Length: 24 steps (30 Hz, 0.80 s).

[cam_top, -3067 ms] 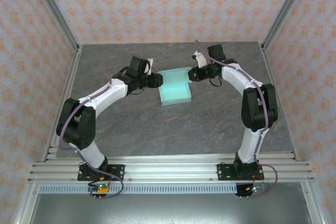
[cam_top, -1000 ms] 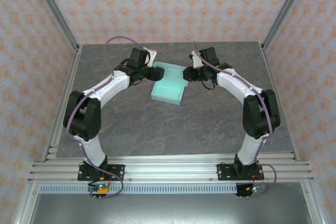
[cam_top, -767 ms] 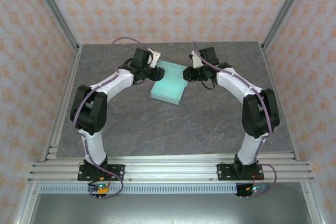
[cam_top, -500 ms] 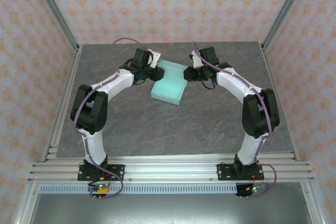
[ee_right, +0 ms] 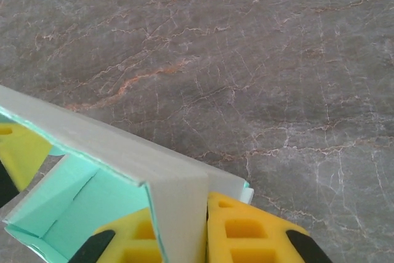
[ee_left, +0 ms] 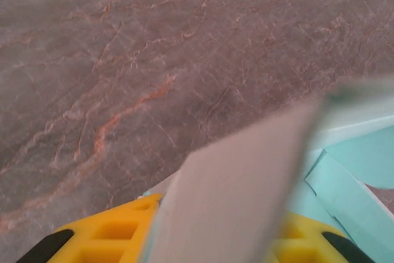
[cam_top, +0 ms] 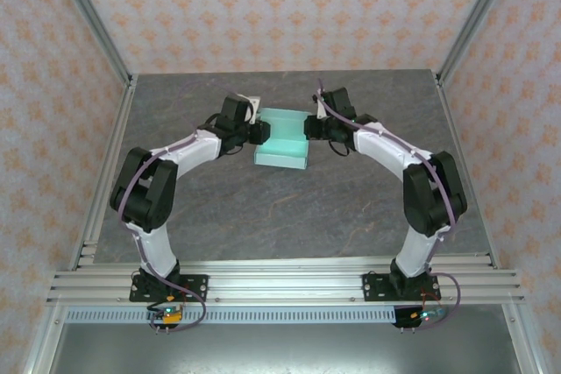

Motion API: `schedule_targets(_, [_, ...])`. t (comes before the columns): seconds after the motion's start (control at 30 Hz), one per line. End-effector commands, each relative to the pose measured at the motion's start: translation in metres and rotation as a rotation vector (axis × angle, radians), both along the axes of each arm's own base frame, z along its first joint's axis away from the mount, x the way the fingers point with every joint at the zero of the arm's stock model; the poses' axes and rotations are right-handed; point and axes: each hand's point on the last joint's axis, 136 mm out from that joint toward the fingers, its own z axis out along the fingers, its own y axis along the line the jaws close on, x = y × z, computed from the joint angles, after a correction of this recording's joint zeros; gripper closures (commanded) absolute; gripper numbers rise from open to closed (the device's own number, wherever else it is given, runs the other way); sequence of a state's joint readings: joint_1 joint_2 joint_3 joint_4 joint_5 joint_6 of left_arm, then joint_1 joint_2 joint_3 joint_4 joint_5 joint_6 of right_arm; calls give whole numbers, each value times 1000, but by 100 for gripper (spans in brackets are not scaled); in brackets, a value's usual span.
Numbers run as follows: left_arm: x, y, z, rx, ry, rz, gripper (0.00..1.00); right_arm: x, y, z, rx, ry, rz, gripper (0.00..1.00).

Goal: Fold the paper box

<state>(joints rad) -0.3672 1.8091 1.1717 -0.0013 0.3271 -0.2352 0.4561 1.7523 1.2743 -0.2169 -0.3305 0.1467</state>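
The left gripper [cam_top: 260, 132] sits at the left edge of the box [cam_top: 282, 140]. In its wrist view a blurred flap [ee_left: 234, 195] runs between its yellow pads [ee_left: 101, 238], and I cannot tell whether it is pinched. The box is held up above the table [cam_top: 351, 208], towards the far side, part-formed: walls raised, inside open, tabs [ee_left: 345, 183] loose. The right gripper [cam_top: 308, 127] is clamped narrow on the right wall [ee_right: 175, 207]. I judge it roughly halfway, with closing the flaps and tucking the tabs left
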Motion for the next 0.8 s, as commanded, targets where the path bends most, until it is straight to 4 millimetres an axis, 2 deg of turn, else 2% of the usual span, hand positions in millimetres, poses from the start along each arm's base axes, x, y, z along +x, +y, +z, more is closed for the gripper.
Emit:
schedule_targets(0.0, [-12,-16,20,-84,-73,32,69,-13,15,13,49,-68,-32,88])
schedule_targets(0.2, [-36,-25,14,-112,-96,34,69,-26,24,14,56,-139,-138,85])
schedule_targets(0.3, [-41,-21,12,-95,-134,57,69,-33,35,11,71,-162,-163,85])
schedule_targets(0.47, [-49,-9,15,-52,-198,81,67,-43,29,8,82,-214,-205,84])
schedule_targets(0.7, [-59,0,6,2,-247,107,65,-63,18,13,118,-205,-201,62])
schedule_targets(0.77, [-63,0,-1,22,-258,107,65,-69,12,10,174,-147,-268,57])
